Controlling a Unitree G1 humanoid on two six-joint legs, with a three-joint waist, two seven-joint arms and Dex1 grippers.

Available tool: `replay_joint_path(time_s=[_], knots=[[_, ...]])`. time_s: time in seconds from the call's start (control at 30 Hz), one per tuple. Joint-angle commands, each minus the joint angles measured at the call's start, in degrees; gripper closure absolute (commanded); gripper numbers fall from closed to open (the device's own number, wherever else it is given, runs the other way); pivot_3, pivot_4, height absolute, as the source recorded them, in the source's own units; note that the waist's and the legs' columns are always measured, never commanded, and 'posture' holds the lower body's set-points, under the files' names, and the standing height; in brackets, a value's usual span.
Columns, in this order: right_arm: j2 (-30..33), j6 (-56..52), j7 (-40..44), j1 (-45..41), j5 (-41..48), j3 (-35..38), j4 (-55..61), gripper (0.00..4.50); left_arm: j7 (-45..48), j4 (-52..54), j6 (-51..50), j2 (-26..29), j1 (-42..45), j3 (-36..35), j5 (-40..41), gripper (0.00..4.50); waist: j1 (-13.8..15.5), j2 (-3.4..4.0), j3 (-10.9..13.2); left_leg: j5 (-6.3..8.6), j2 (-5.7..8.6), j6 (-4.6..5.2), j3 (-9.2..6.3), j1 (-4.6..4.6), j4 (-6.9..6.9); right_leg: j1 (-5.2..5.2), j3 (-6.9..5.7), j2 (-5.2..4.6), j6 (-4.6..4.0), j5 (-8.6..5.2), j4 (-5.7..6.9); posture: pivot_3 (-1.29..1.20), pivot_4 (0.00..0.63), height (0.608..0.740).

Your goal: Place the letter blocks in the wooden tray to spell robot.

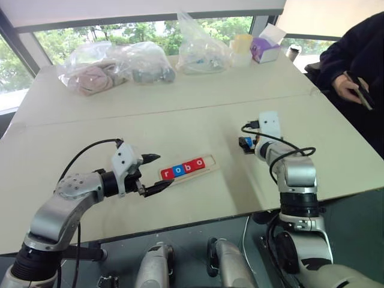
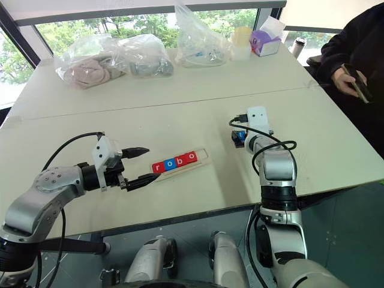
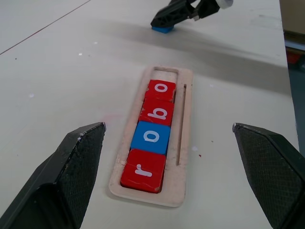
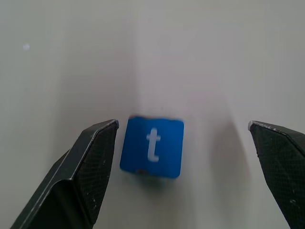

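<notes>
On the pale table [image 1: 198, 129], the left gripper [image 1: 153, 174] is hovering wide-spread beside the wooden tray [image 1: 207, 168], which is holding four blocks [image 3: 152, 135] (r, o, b, o). Farther off, the right gripper [image 4: 183, 157] is gaping over one blue t block [image 4: 152, 146].

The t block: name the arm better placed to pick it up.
Right. The right gripper hangs over the blue t block with jaws open around it; the left gripper sits by the wooden tray.
</notes>
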State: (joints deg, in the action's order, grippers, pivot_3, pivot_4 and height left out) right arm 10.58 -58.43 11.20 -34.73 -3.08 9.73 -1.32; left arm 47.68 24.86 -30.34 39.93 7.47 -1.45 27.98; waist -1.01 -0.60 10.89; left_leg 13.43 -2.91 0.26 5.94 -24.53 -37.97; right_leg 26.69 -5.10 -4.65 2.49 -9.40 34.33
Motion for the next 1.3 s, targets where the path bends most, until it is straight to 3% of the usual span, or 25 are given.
replay_joint_path(time_s=[0.03,0.17,0.4,0.73,1.1,1.23,1.3], knots=[[-0.70,-0.24,-1.13,-0.14,1.61,0.15,1.24,0.06,0.21,0.90,1.11,0.54,0.43,-0.96,-0.26,0.00,-0.08,-0.01,-0.01,0.00,0.00,0.00,0.00,0.01,0.00,0.00,0.00,0.00,0.00,0.00,0.01,0.00,0.150,0.725],[-0.84,0.79,-1.95,-0.60,2.57,-0.28,-0.84,0.06,0.03,1.17,0.97,0.52,0.26,-1.08,-0.29,0.00,-0.06,-0.01,-0.01,0.00,-0.01,0.00,-0.02,0.02,0.00,-0.02,0.00,0.00,0.00,0.00,-0.01,0.00,0.150,0.725],[-1.11,-1.97,-2.47,-0.44,4.47,-0.98,1.16,3.33,-0.52,1.65,0.90,0.30,-0.17,-0.95,-0.34,0.00,-0.01,-0.01,-0.01,0.00,-0.02,0.00,-0.02,0.01,0.00,-0.03,0.00,-0.01,0.00,-0.01,-0.03,0.00,0.150,0.725],[0.58,-23.31,0.18,8.29,9.58,-4.37,25.99,3.33,-0.43,2.01,0.81,0.19,-0.83,-0.67,-0.08,0.00,0.19,0.00,0.00,0.03,-0.07,-0.04,-0.06,-0.09,0.09,0.05,0.00,-0.05,0.02,-0.03,-0.11,0.00,0.150,0.725],[-1.36,-24.09,-2.35,7.28,9.96,-4.85,26.07,3.33,-0.04,1.64,0.78,0.10,-0.21,-0.05,-0.11,0.00,0.00,0.00,0.00,0.13,-0.13,-0.20,-0.04,-0.27,0.10,0.21,-0.01,-0.05,0.01,-0.03,-0.25,0.00,0.150,0.725],[0.73,-23.44,-0.33,6.77,11.33,-6.26,25.40,1.46,-0.03,1.72,0.61,0.18,0.02,-0.08,-0.08,0.00,0.03,0.00,-0.01,0.05,-0.08,-0.07,-0.03,-0.60,0.09,0.52,-0.01,-0.04,0.01,-0.01,-0.20,0.00,0.150,0.725],[4.83,-21.13,3.27,6.30,12.74,-8.97,25.26,0.29,0.04,1.54,0.59,0.23,0.20,-0.09,-0.11,0.00,0.05,0.00,-0.01,0.02,-0.03,-0.03,-0.04,-0.62,0.08,0.53,-0.01,-0.03,0.01,-0.01,-0.18,0.00,0.150,0.725]])
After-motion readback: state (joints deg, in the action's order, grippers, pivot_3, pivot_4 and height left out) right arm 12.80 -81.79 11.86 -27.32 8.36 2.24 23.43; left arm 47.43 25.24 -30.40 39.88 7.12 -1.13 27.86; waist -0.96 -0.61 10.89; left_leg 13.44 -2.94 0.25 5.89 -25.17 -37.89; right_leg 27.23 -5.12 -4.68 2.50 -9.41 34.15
